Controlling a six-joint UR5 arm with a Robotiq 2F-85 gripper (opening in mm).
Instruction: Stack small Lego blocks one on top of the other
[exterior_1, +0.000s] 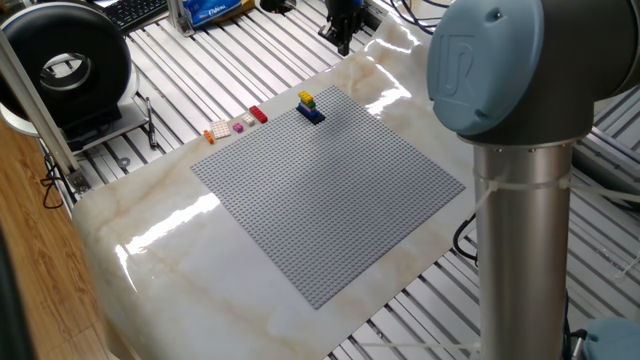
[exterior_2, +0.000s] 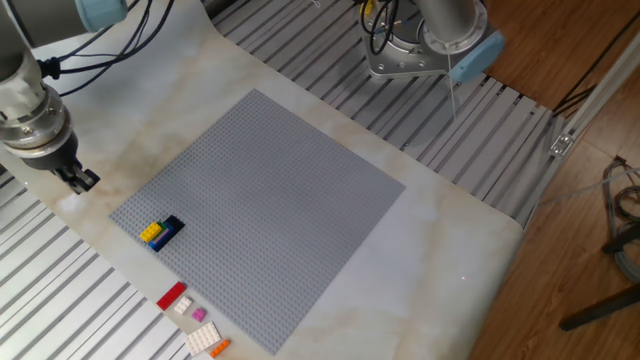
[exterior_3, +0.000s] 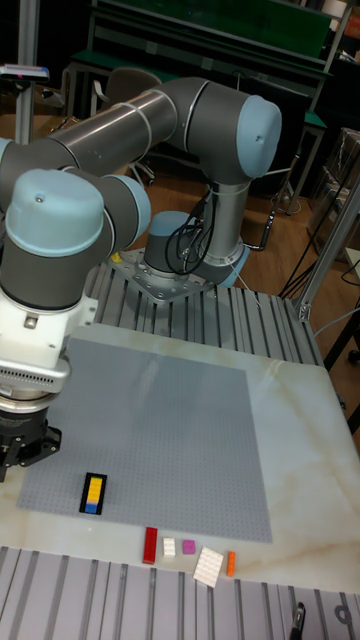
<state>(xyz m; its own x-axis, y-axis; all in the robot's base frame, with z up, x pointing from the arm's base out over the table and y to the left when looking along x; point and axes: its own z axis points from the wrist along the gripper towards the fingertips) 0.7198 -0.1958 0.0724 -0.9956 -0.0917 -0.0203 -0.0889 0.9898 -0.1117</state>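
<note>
gripper (exterior_2: 82, 181) off the baseplate (exterior_2: 265, 205) corner, jaws look closed and empty; yellow brick (exterior_2: 150, 232) stacked on navy brick (exterior_2: 170, 229); red brick (exterior_2: 171, 295) off-plate.

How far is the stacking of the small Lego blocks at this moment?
Started: a yellow block and a blue block sit on the dark navy block on the baseplate. The gripper holds nothing visible. Left: the red block, pink block and orange block lie loose beside the baseplate.

A big grey studded baseplate (exterior_1: 325, 185) lies flat on the shiny marble counter (exterior_1: 150, 235). A black round reel (exterior_1: 65, 65) stands on the metal slats beside a keyboard (exterior_1: 135, 10).
</note>
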